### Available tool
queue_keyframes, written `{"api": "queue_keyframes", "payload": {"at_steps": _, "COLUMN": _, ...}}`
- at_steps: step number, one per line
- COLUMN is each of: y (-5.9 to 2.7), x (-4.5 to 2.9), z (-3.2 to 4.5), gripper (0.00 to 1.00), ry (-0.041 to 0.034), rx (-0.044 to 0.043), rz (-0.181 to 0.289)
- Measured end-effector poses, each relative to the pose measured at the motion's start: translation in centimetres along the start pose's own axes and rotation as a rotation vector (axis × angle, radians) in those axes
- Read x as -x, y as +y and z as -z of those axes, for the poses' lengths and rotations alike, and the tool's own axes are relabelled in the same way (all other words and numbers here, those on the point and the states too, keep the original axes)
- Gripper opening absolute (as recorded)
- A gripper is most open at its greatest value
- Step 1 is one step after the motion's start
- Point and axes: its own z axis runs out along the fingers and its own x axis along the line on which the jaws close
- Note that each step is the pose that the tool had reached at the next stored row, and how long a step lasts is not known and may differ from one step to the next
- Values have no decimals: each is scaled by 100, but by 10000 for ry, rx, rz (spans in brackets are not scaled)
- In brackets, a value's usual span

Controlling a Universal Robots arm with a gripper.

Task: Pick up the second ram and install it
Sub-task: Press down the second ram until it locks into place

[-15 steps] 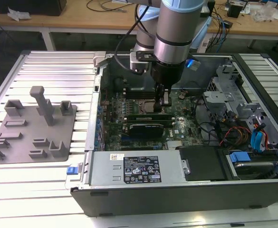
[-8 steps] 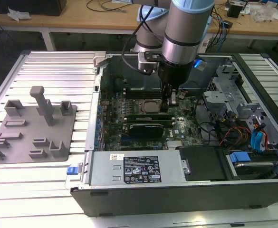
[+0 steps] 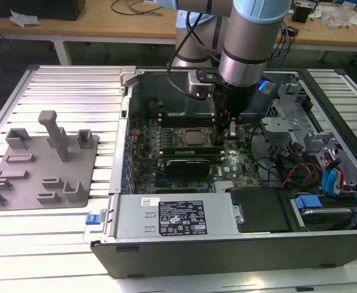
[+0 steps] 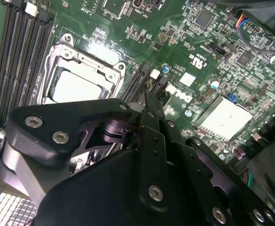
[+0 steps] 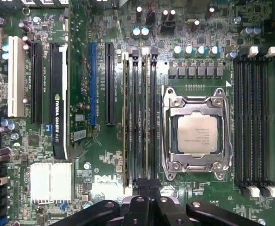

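Gripper [image 5: 144,188] down over the memory slots [image 5: 142,117] beside the processor socket [image 5: 197,134], fingers shut and empty at the end of the second ram [image 5: 125,117], edge-on in its slot. Risk: stick slightly tilted or off the slot's keying; pressing then could jam it or stress the motherboard [image 5: 104,155].

Slatted table [image 3: 56,85] bears grey fixture [image 3: 44,165], computer case [image 3: 227,244]

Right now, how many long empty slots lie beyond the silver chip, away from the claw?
4, side by side in one bank beside the processor socket, opposite the gripper.
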Motion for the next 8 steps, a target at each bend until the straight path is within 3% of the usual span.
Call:
{"api": "queue_keyframes", "payload": {"at_steps": 5, "y": -22, "x": 24, "z": -83, "gripper": 8, "ry": 0, "rx": 0, "rz": 1}}
{"api": "queue_keyframes", "payload": {"at_steps": 8, "y": -21, "x": 24, "z": -94, "gripper": 8, "ry": 1, "rx": 1, "rz": 0}}
